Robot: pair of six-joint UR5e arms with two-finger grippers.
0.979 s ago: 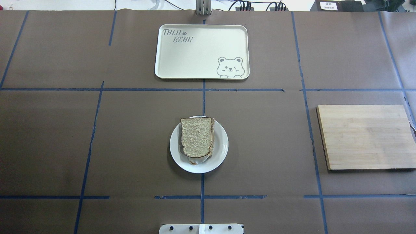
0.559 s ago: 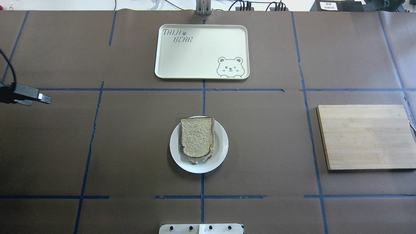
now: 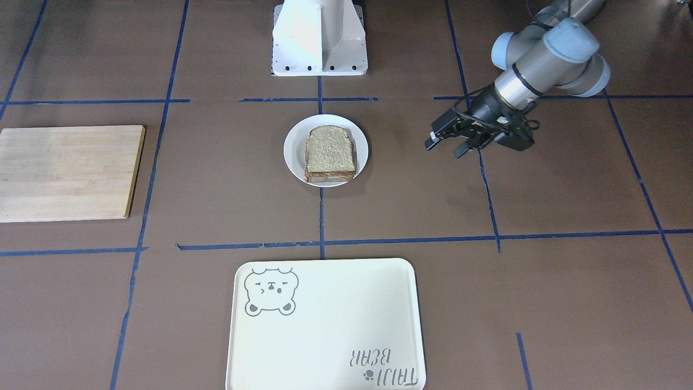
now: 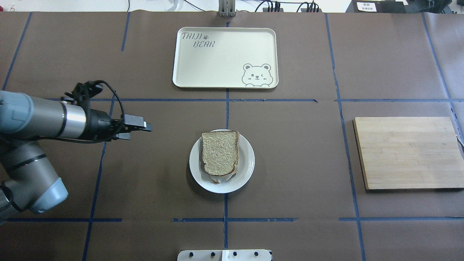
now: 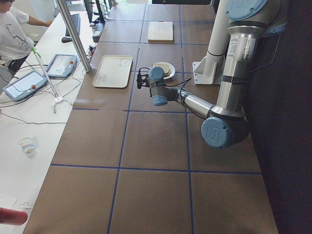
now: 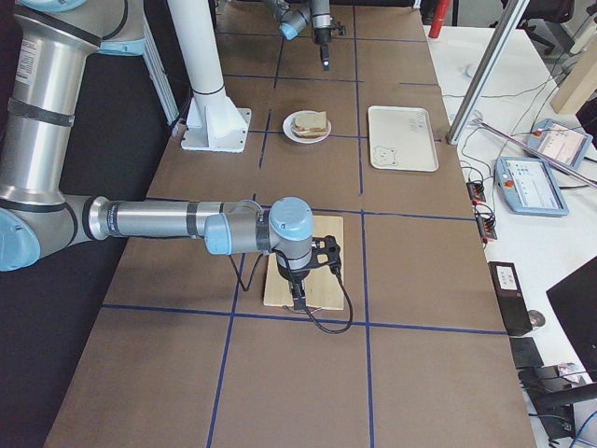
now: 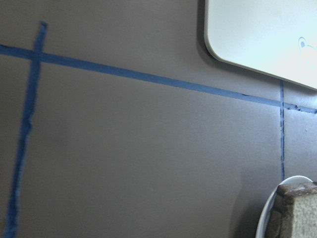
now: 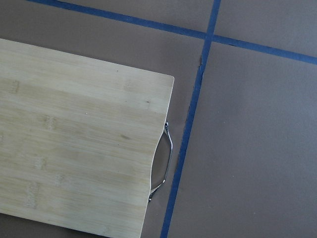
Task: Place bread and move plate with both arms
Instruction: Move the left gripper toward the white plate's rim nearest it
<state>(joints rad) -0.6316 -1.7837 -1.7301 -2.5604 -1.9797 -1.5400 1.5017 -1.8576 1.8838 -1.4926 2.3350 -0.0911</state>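
The bread (image 4: 219, 152), a speckled tan-brown slice, lies on top of another layer of food on the white plate (image 4: 246, 163) at the table's middle; both show in the front view, bread (image 3: 329, 150) and plate (image 3: 292, 149). My left gripper (image 4: 145, 127) hovers left of the plate, apart from it, fingers pointing toward it, open and empty; it shows in the front view (image 3: 441, 143). The left wrist view catches the bread's corner (image 7: 297, 213) and the plate's rim (image 7: 264, 223). My right gripper (image 6: 298, 301) hangs over the cutting board in the right side view only; it is empty, but I cannot tell whether it is open or closed.
A cream bear tray (image 4: 224, 58) lies beyond the plate at the far middle. A bamboo cutting board (image 4: 407, 152) with a metal handle (image 8: 166, 163) lies on the right. The white robot base (image 3: 319, 38) stands on the near side of the plate. Blue tape lines cross the brown table.
My left arm has come in from the left edge and moved right and slightly nearer, toward the plate. Bread, plate, tray and board have not moved.
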